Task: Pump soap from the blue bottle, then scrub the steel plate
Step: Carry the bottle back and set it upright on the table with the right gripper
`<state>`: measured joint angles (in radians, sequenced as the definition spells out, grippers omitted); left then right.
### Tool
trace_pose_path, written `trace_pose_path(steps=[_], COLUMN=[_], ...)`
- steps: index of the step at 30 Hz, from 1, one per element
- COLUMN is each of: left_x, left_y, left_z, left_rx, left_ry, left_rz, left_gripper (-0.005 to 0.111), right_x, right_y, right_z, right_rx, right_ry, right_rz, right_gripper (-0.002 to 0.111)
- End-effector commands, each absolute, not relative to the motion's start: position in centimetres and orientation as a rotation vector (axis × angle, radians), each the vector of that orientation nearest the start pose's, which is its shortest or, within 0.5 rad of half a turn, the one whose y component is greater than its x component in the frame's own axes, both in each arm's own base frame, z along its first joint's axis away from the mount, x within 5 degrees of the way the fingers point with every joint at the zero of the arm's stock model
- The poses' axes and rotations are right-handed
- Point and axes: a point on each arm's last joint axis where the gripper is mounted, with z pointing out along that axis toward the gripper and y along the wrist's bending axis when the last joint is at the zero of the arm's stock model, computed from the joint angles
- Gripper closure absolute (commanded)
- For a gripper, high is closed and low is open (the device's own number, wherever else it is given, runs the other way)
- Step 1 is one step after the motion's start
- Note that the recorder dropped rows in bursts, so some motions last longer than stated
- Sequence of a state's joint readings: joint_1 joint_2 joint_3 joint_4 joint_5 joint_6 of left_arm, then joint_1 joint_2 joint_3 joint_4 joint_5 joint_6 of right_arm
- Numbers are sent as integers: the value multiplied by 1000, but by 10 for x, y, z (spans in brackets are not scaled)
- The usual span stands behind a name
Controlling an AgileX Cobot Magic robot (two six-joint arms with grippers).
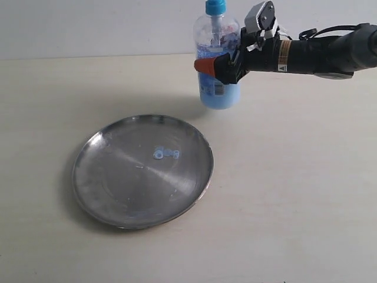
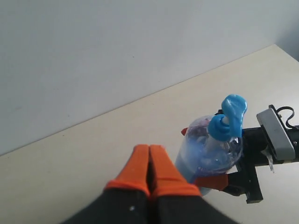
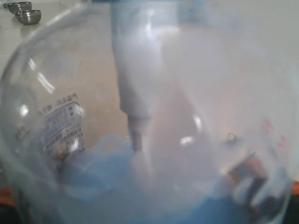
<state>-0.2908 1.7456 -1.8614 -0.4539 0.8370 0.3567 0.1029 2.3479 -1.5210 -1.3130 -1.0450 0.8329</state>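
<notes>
The blue bottle [image 1: 217, 89] is held upright behind the steel plate [image 1: 115, 188], its blue pump head [image 1: 215, 7] on top. My right gripper [image 1: 215, 63] reaches in from the right and is shut on the bottle's middle, one orange finger across its front. The right wrist view is filled by the bottle [image 3: 140, 140] seen close up. A few small blobs of pale blue soap [image 1: 166, 154] lie near the plate's centre. My left gripper [image 2: 149, 150] is shut and empty, hanging above and beside the bottle [image 2: 210, 149]; it is out of the exterior view.
The beige table runs back to a white wall. Two small metal bowls [image 3: 23, 11] show far off in the right wrist view. The right arm [image 1: 330, 54] stretches over the table's back right.
</notes>
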Motion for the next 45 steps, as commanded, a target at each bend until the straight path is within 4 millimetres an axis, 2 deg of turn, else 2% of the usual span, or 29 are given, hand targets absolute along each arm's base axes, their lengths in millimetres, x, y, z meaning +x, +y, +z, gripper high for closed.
trace_pose_path(steps=[1,5,12,22,26,29,34,36,40,45], left_x=[372,374,378,381,382,382,382,382,382,382], left_y=[-141,-141,-141,-141,-140,-140,-141,-141,-141,-141], left_z=[424,421,399,374,368,367,368,368,368,367], left_rx=[545,534,506,463,450,450,450,451,449,450], left_ry=[2075,2074,2110,2143,2149,2151,2150,2149,2149,2151], left_rz=[-496,-495,-492,-498,-497,-497,-501,-502,-504,-504], left_gripper=[107,107,107,107,107,107,107,107,107,107], right_x=[466,467,467,461,458,458,459,461,460,460], right_y=[122,122,121,125,126,126,125,124,125,125], right_z=[154,145,126,105,103,103,103,103,103,109], right_rx=[-855,-813,-712,-824,-873,-871,-838,-796,-810,-831], right_ry=[1472,1491,1469,1464,1467,1471,1493,1521,1522,1522], right_rz=[866,887,976,991,990,995,1008,1017,1019,1001], right_gripper=[108,108,108,108,106,90,28,15,3,3])
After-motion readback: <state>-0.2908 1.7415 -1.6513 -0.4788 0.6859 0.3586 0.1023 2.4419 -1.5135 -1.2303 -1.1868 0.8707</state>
